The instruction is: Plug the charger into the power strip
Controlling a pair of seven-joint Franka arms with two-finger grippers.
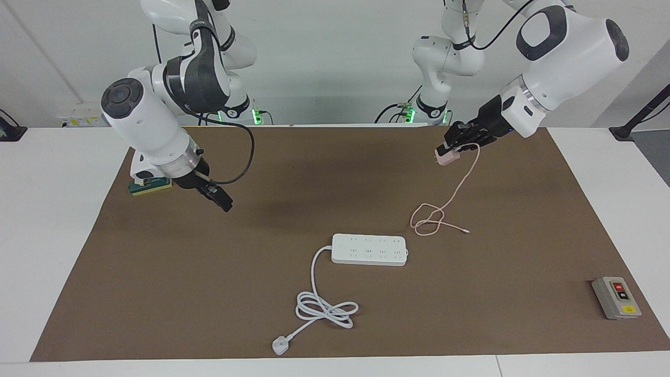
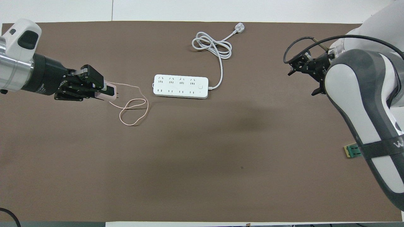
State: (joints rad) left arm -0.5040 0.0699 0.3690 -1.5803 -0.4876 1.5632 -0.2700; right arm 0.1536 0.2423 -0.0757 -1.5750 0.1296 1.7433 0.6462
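My left gripper (image 1: 454,146) is shut on the pale pink charger (image 1: 446,156) and holds it in the air over the brown mat, prongs pointing steeply down and toward the right arm's end. It also shows in the overhead view (image 2: 110,92), with the left gripper (image 2: 104,90) around it. Its thin pink cable (image 1: 429,222) hangs down and loops on the mat beside the power strip (image 1: 369,249), at the strip's end toward the left arm. The white power strip (image 2: 181,86) lies flat, sockets up. My right gripper (image 1: 220,199) waits in the air over the mat near the right arm's end.
The strip's thick white cord (image 1: 324,309) coils farther from the robots and ends in a white three-pin plug (image 1: 280,345). A grey switch box (image 1: 616,297) sits at the left arm's end. A green and yellow sponge (image 1: 151,185) lies under the right arm.
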